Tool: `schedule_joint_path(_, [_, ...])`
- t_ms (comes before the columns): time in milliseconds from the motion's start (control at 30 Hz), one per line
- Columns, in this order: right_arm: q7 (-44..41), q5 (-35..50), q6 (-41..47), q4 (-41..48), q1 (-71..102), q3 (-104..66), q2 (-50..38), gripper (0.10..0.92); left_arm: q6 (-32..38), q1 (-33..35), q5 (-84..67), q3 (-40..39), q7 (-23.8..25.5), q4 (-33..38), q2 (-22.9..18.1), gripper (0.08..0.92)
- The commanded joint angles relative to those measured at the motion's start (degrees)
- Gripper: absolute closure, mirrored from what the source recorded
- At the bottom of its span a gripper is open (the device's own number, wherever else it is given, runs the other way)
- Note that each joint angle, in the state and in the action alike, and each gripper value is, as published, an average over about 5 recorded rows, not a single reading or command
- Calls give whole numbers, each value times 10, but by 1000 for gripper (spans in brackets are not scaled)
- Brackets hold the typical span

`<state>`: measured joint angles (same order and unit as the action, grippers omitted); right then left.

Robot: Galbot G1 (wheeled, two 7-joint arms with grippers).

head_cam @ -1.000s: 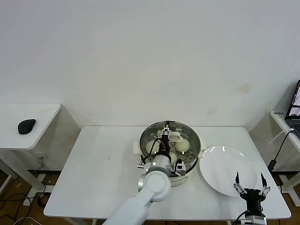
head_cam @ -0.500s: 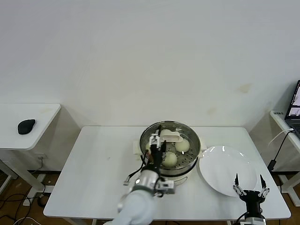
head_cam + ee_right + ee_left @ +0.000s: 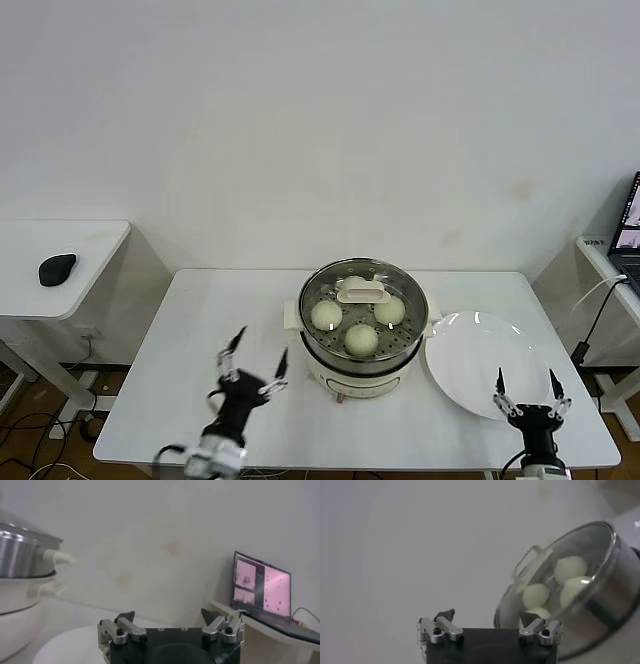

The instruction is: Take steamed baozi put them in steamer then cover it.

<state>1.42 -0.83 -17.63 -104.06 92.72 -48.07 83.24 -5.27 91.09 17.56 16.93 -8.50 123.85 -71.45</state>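
Pulled back off the pot since the earlier frame: left gripper (image 3: 254,379) now well above the table (image 3: 200,330), fingers spread, holding nothing. Steamer (image 3: 363,362) up and to its right, cover (image 3: 361,292) already seated on it. Visible thru the glass: 4 steamed baozi (image 3: 361,339), one partly hidden under the handle. 1 steamer, 1 cover, 1 plate (image 3: 487,375). Right gripper (image 3: 526,405) parked by the plate's near edge, also spread, empty. Risk: cover sitting slightly off-centre could slip if bumped.
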Motion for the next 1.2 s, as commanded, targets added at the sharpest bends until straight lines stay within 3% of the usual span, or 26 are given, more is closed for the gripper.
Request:
schedule_joint_path(33, [-25,75,12,-29,73,37,-56,203,152,186,-315,154,-90,11,2,177])
schedule_joint_path(367, [-35,79,1,-49,120,66,-62,203,181,214,-324,162,-64,-42,-7,177])
schedule_joint_path(833, [-76,132,39,-89,159,91,-72,203,179,213,-330,163,-34,-49,-8,177])
schedule_joint_path(1200, [-80,101,51,-92,161,91,-69,203,177,212,-326,164,-25,-61,-4,177])
